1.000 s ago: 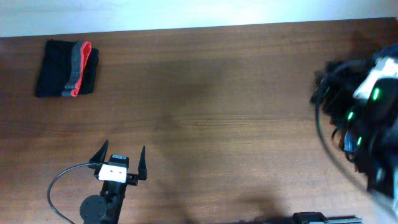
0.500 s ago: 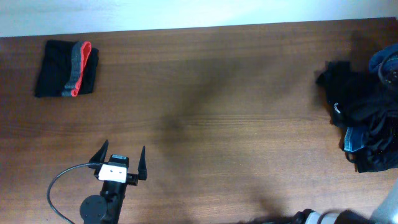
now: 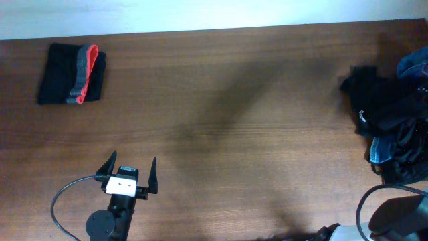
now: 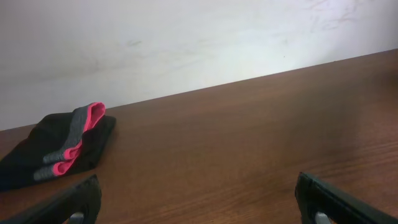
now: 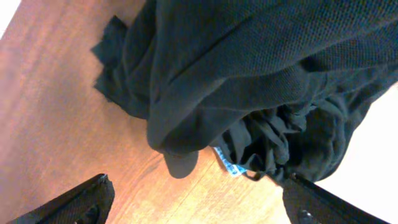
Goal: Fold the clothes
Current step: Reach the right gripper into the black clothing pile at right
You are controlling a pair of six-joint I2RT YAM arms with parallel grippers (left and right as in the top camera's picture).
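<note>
Overhead, we see the heap of dark clothes (image 3: 391, 127) at the right edge of the table (image 3: 234, 100), well apart from our left gripper (image 3: 133, 162), whose fingers stand wide apart and empty at the near left. A folded black garment (image 3: 60, 73) with a grey-red band lies at the far left. Our right gripper (image 5: 196, 190) is spread wide too, holding nothing, the heap just ahead of its fingers.

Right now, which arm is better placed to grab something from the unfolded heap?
Probably the right: the right gripper, open, faces the heap of dark clothes near it. The left gripper, also open, sits far off across the table.
</note>
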